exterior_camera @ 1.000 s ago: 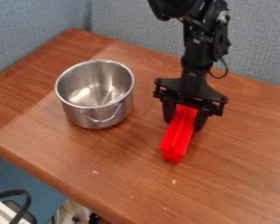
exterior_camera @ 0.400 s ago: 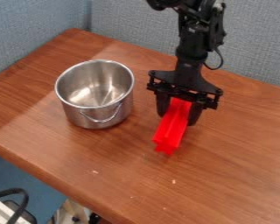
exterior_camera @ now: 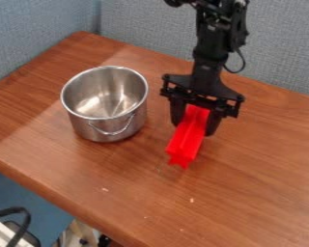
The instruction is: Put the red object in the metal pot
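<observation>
Camera view: a brown wooden counter (exterior_camera: 67,145) fills most of the picture, its near edge running from 9 o'clock down to 7 o'clock, with a blue-grey fabric wall (exterior_camera: 42,24) behind it at 11 o'clock. The black robot arm (exterior_camera: 218,39) comes down from 12 o'clock, slightly right of centre, and ends in the end effector (exterior_camera: 196,118), which points straight down at the counter.

The end effector's two black fingers (exterior_camera: 178,110) stand on either side of the upper end of the red object (exterior_camera: 188,141) and pinch it — the jaws are held fairly wide by the block's own width. The red object is an elongated bright red plastic block; it hangs tilted from the grip, its free lower end pointing toward 7 o'clock, low over the counter at the centre of the picture. Whether that lower tip touches the wood or is just clear of it I cannot tell.

The metal pot (exterior_camera: 104,102) — round, shiny steel, with straight sides and a rolled rim — stands upright on the counter at 9 o'clock from the end effector, near it but apart. Its small loop handle faces 6 o'clock. Nothing shows inside it but reflections.

At the lower left corner, below the counter edge, a black handle arches over a white object.
</observation>
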Robot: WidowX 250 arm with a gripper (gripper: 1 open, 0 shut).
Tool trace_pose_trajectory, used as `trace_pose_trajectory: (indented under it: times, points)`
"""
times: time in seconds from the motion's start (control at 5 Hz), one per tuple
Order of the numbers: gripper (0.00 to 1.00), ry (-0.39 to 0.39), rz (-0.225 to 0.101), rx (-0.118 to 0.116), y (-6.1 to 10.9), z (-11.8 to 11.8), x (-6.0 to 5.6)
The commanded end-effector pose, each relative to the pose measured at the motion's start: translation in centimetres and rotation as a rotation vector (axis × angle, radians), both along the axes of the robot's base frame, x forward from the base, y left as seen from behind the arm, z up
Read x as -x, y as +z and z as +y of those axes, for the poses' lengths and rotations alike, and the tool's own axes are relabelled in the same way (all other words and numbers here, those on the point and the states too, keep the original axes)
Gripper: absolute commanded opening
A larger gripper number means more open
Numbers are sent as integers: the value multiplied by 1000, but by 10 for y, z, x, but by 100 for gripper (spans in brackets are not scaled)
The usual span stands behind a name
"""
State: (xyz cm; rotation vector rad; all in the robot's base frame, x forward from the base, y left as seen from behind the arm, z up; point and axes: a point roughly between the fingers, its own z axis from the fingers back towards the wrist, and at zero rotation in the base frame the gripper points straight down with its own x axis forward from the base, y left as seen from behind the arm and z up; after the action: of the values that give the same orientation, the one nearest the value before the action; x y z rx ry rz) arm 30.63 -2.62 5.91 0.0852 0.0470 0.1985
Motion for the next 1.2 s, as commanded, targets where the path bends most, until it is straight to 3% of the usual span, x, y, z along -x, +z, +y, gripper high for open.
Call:
trace_pose_trajectory:
  times: [0.0, 0.2, 0.6, 1.0]
  points:
    - [0, 19, -89, 2, 39, 8, -10]
    - [0, 39, -78, 5, 57, 17, -8]
    - [0, 97, -76, -14, 75, 78, -11]
    - [0, 94, -81, -1, 73, 78, -10]
